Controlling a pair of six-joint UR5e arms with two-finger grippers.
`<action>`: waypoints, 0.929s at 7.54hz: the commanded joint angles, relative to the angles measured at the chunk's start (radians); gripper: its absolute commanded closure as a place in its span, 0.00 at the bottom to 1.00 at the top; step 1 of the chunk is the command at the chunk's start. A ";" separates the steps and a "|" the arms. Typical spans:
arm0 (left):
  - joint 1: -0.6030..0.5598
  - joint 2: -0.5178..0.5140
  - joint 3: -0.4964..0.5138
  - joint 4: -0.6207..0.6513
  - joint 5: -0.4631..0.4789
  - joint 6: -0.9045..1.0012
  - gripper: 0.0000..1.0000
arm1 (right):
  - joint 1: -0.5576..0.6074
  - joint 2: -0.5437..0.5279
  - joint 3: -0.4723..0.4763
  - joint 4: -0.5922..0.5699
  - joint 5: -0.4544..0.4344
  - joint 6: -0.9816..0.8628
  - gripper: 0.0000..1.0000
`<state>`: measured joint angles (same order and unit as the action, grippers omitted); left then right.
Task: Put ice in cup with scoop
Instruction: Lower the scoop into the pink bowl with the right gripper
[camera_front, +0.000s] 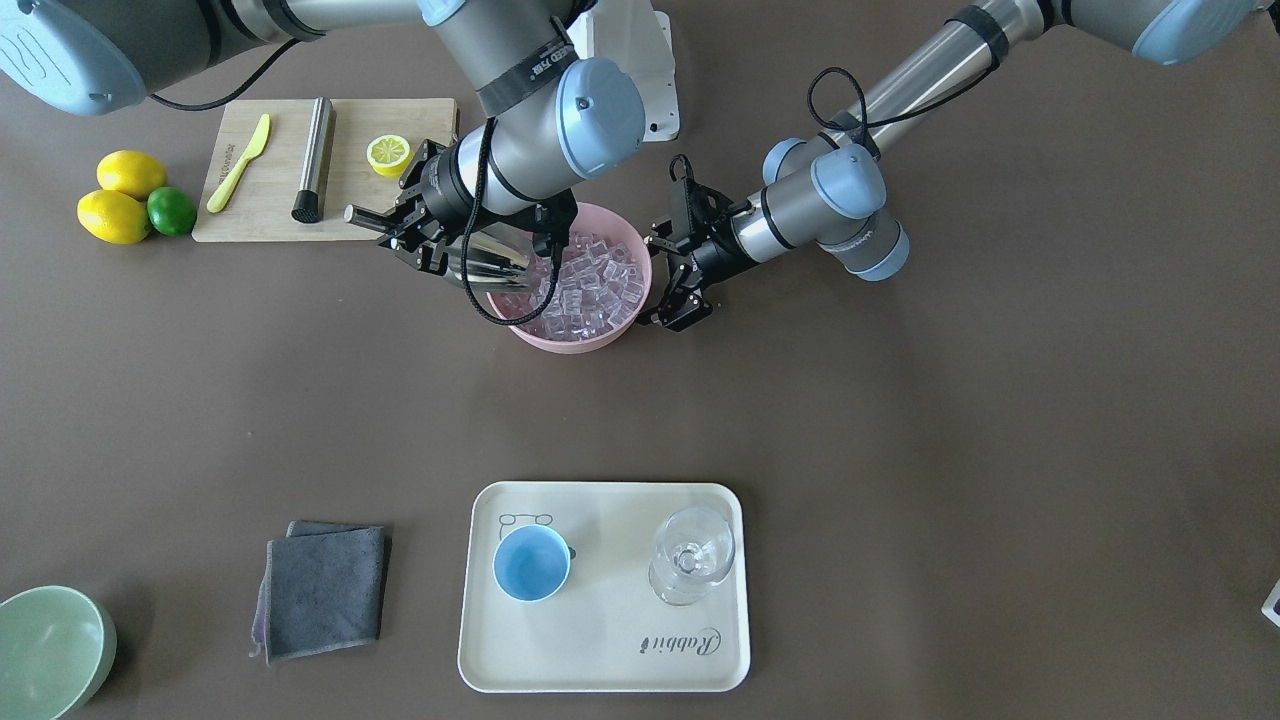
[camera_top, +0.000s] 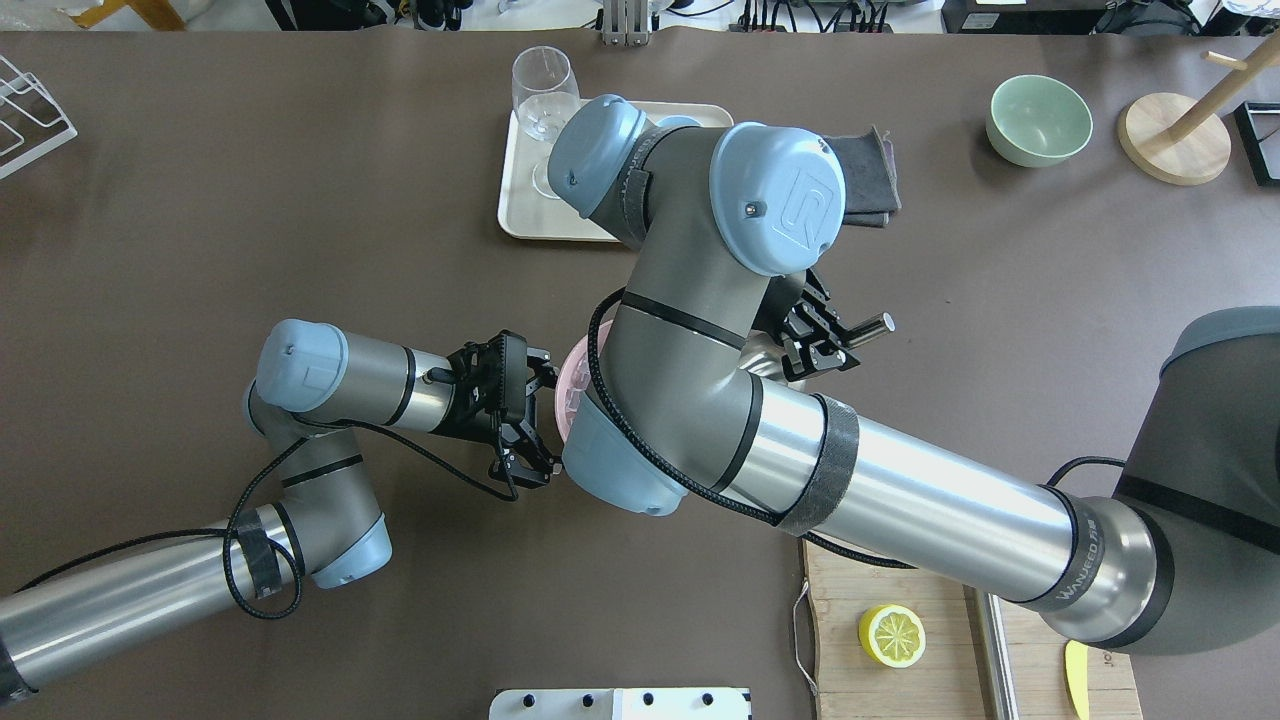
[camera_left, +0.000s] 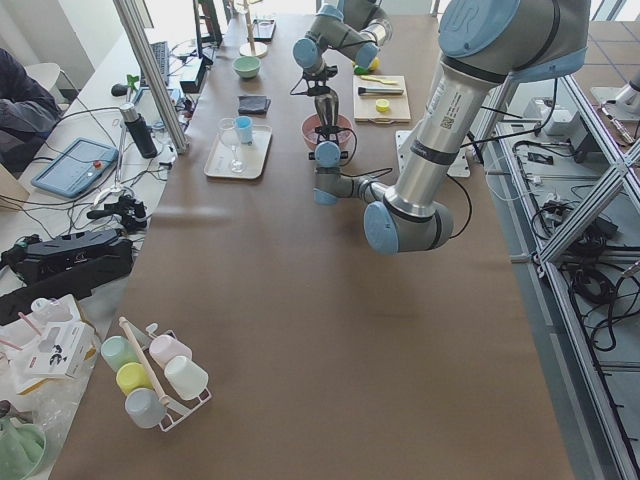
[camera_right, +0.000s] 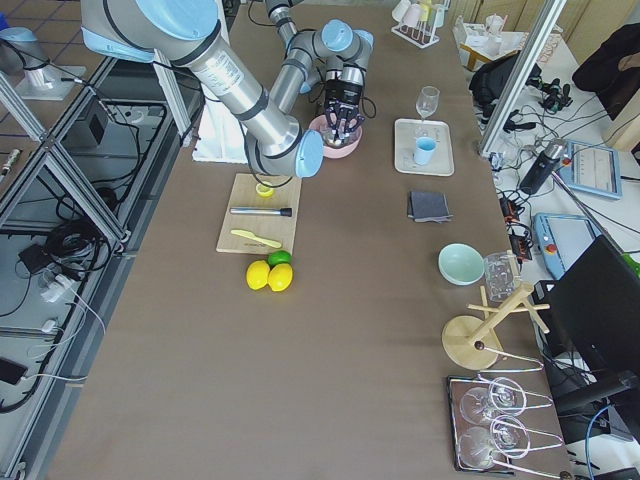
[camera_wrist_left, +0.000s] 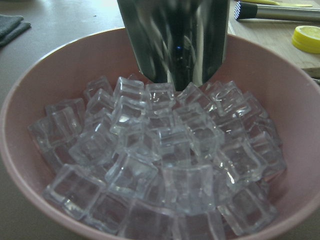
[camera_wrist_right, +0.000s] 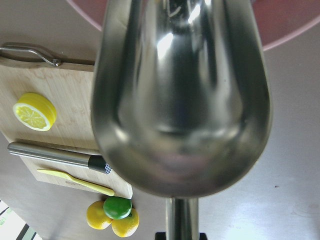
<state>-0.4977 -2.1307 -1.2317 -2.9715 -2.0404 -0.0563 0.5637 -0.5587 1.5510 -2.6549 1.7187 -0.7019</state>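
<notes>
Steel in hand on the right: clenching the right hand (camera_front: 415, 222) around the straight tubular handle of the scoop (camera_front: 492, 262), with the handle's end poking out toward the cutting board (camera_front: 270, 205). Tilting the trough down over the pink bowl (camera_front: 570, 340) from its cutting-board side and, seen from the left wrist, pressing its front edge against the ice (camera_wrist_left: 165, 150) heaped inside. Holding the left hand (camera_front: 657, 282) wide open just beside the bowl's opposite side, fingers (camera_front: 672, 316) spread and grasping nothing; not showing clearly whether a fingertip is touching the rim. Standing the cup (camera_front: 531, 563) upright and well apart from the bowl, on the cream tray (camera_front: 600, 660) on the brown tabletop (camera_front: 900, 450), beside the clear stemmed glass (camera_front: 692, 555), with its blue inside showing bare. Hiding most of the bowl, the trough and nearly all of the cup behind the right arm (camera_top: 700, 300) in the overhead view, with only a pink sliver and the handle's tip peeking out. Filling the right wrist view with the trough's shiny inside, with no cube to be seen in it. Shrinking both hands to small dark shapes in the two side views.
</notes>
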 joint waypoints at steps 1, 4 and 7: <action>-0.004 0.002 0.001 0.002 -0.001 -0.002 0.02 | -0.001 -0.003 -0.024 0.038 0.004 0.004 1.00; -0.027 0.002 0.014 0.009 -0.003 -0.004 0.02 | -0.018 -0.004 -0.040 0.075 0.004 0.065 1.00; -0.025 -0.003 0.020 0.012 -0.003 -0.066 0.02 | -0.016 -0.015 -0.023 0.124 0.012 0.090 1.00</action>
<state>-0.5236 -2.1312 -1.2158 -2.9609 -2.0432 -0.0943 0.5479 -0.5660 1.5177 -2.5623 1.7271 -0.6321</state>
